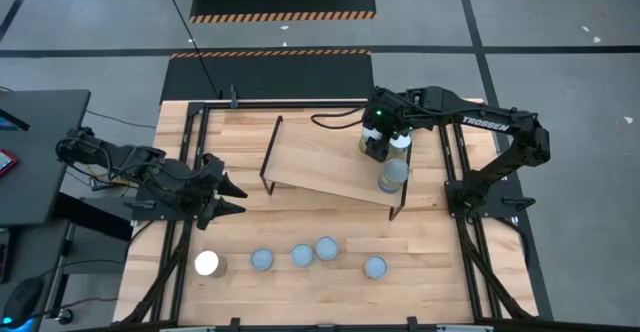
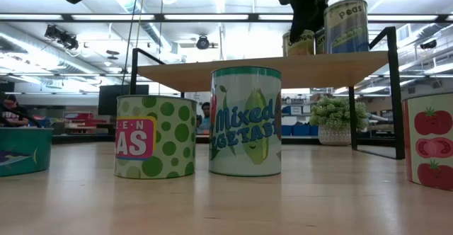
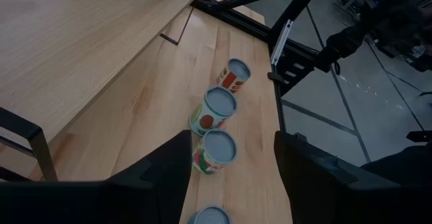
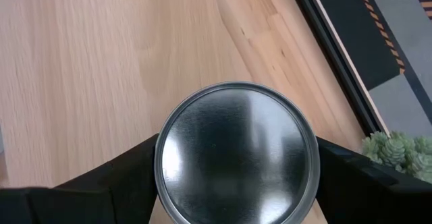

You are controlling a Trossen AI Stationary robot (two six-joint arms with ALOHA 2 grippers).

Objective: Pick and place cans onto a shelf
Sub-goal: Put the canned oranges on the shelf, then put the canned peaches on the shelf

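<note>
The shelf [image 1: 320, 157] stands mid-table, slightly askew. My right gripper [image 1: 376, 150] is over its right end, shut on a silver-topped can [image 4: 236, 153], the yellowish can in the low view [image 2: 299, 45]. Two more cans [image 1: 400, 142] [image 1: 393, 175] stand on the shelf beside it; the nearer one reads "Peas" [image 2: 347, 26]. Several cans stand upright in a row near the table's front edge [image 1: 207, 263] [image 1: 302, 255] [image 1: 375, 267]. My left gripper [image 1: 232, 187] is open and empty, left of the shelf, looking along the row [image 3: 216, 109]. My right gripper holds the can's round side wall near its top [image 4: 162, 173], pinched between the two fingers, one on each side. The fingers come from above, pointing down. The can is upright, with its bottom at the shelf board [image 2: 299, 54].
The shelf's left and middle board [image 1: 310, 147] is bare. Black frame rails [image 1: 455, 172] run along the table's sides. In the low view the front cans [image 2: 245, 122] [image 2: 156, 136] [image 2: 428, 139] stand close before the shelf legs [image 2: 391, 93].
</note>
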